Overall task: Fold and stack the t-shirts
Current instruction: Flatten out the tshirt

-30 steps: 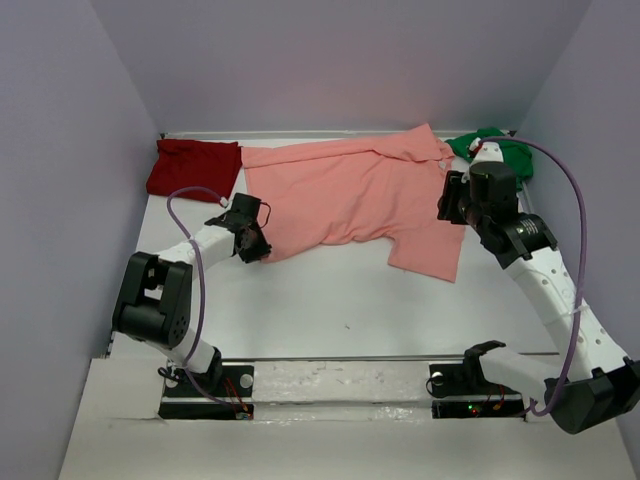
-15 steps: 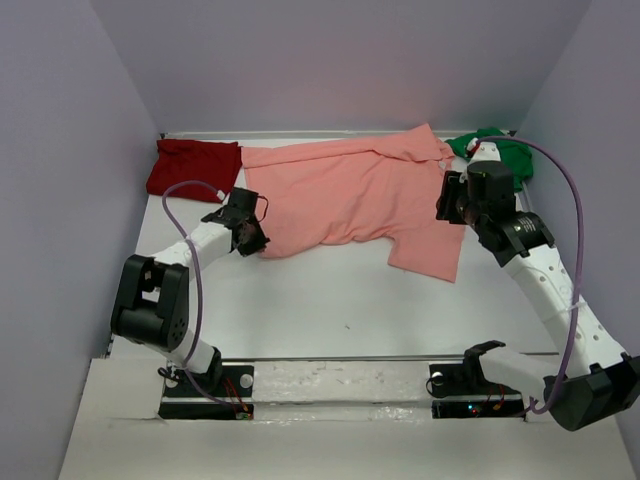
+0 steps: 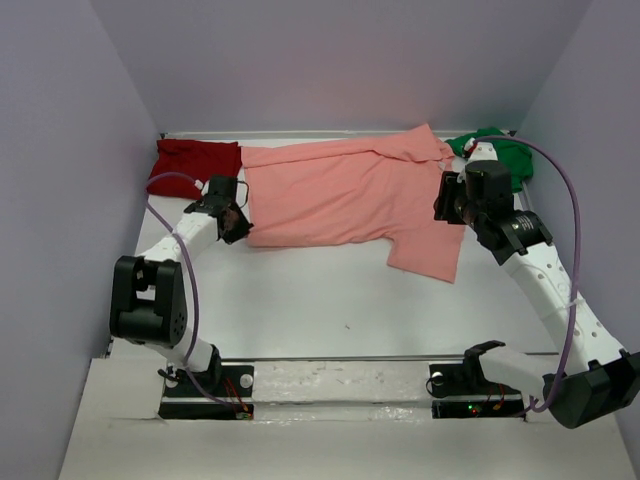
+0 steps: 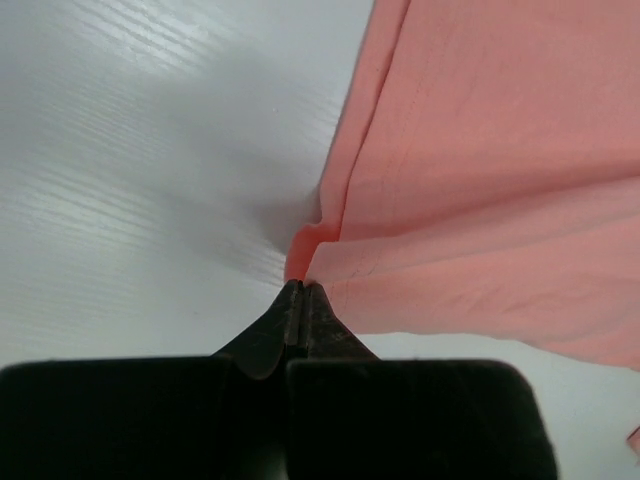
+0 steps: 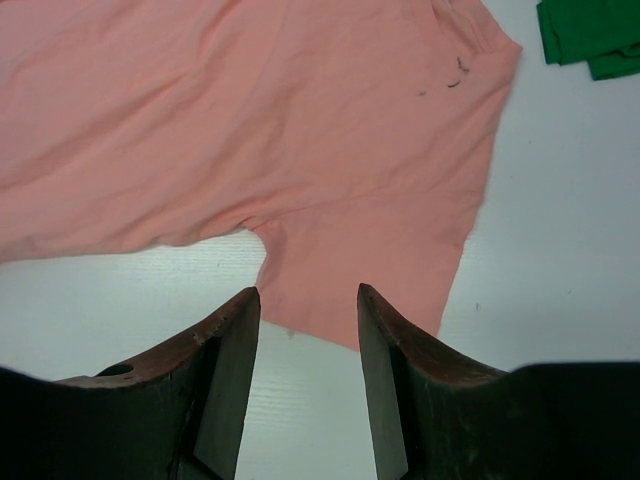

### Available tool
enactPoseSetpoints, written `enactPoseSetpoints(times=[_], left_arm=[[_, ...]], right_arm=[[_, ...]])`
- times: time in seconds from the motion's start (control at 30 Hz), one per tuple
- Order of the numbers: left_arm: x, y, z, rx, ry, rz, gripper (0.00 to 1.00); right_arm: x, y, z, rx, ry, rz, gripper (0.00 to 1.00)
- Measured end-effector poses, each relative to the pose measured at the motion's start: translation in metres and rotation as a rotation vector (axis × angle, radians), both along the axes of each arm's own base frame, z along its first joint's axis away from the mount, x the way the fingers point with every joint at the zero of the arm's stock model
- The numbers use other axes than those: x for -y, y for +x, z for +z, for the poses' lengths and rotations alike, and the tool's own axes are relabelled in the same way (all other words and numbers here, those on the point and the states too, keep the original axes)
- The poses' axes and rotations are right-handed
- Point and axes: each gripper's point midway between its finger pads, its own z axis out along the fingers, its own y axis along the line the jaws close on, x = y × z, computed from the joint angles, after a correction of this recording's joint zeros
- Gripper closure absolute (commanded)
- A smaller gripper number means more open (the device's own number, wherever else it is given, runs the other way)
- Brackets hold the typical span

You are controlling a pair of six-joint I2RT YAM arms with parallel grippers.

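Note:
The salmon-pink t-shirt (image 3: 350, 195) lies spread across the back of the table, one sleeve pointing toward the front right. My left gripper (image 3: 234, 224) is shut on its lower left corner, and the left wrist view shows the cloth (image 4: 480, 180) pinched at the closed tips (image 4: 302, 287). Over the right sleeve hovers my right gripper (image 3: 447, 200), its jaws open and empty (image 5: 305, 295) with the sleeve (image 5: 370, 270) below them. A folded dark red t-shirt (image 3: 195, 165) sits at the back left. At the back right, a bright green t-shirt (image 3: 505, 152) is partly hidden behind the right arm.
Walls close in the white table (image 3: 330, 300) at the back and both sides. A corner of the green t-shirt (image 5: 590, 35) shows at the top right of the right wrist view. Purple cables loop from both arms.
My left gripper has shut on the pink shirt's corner and drawn it left and back, pulling the lower hem straighter. The right arm has barely moved.

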Motion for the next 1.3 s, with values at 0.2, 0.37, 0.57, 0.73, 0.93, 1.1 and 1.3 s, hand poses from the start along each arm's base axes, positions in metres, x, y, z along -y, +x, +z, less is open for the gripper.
enactPoseSetpoints(times=[0.2, 0.37, 0.57, 0.73, 0.93, 1.1, 1.3], left_arm=[[0.006, 0.024, -0.011, -0.036, -0.01, -0.012, 1.0], [0.01, 0.036, -0.024, -0.067, -0.012, -0.026, 1.0], [0.014, 0.034, -0.037, -0.105, -0.026, -0.044, 0.62], [0.012, 0.028, -0.038, -0.115, -0.023, -0.034, 0.24], [-0.004, 0.017, -0.011, -0.06, 0.052, 0.028, 0.23], [-0.011, 0.019, 0.028, 0.053, 0.066, 0.059, 0.26], [-0.003, 0.0, 0.005, 0.008, 0.013, 0.038, 0.32]], right_arm=[[-0.001, 0.0, 0.0, -0.001, 0.004, 0.006, 0.51], [-0.002, 0.0, 0.0, -0.002, 0.005, 0.009, 0.51], [-0.003, 0.0, 0.0, -0.003, 0.008, 0.013, 0.51], [-0.004, -0.001, 0.0, -0.004, 0.013, 0.022, 0.51], [-0.007, -0.001, 0.0, -0.006, 0.021, 0.034, 0.51], [-0.008, -0.001, -0.001, -0.009, 0.024, 0.04, 0.51], [-0.01, -0.001, -0.003, -0.015, 0.027, 0.046, 0.51]])
